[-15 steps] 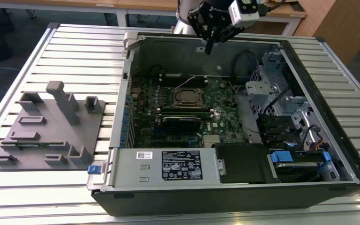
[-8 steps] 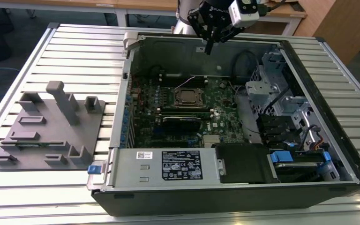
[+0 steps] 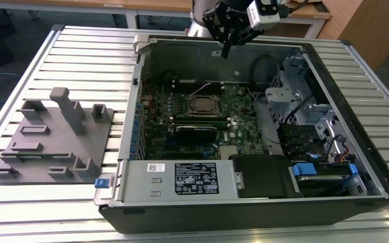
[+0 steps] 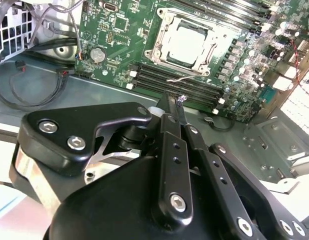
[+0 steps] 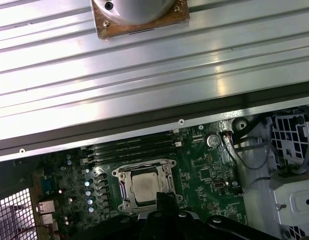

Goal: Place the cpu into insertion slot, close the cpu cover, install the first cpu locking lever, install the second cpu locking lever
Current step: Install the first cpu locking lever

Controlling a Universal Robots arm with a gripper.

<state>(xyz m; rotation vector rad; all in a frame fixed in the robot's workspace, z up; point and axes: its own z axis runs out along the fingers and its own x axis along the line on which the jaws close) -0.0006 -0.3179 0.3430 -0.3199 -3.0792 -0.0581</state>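
Though nothing is caught between them, the jaws are pressed together at the tip of the gripper (image 4: pixel 176 103), which in the exterior view hangs over the far wall of the open computer case (image 3: pixel 248 218), well apart from the board. Below it lie the long black memory slots (image 4: pixel 179 85). Beyond those, the cpu (image 4: pixel 187 42) sits pale face up in the insertion slot (image 3: pixel 192 112), and the cpu cover (image 5: pixel 144 166) lies flat around it (levers too fine to judge).
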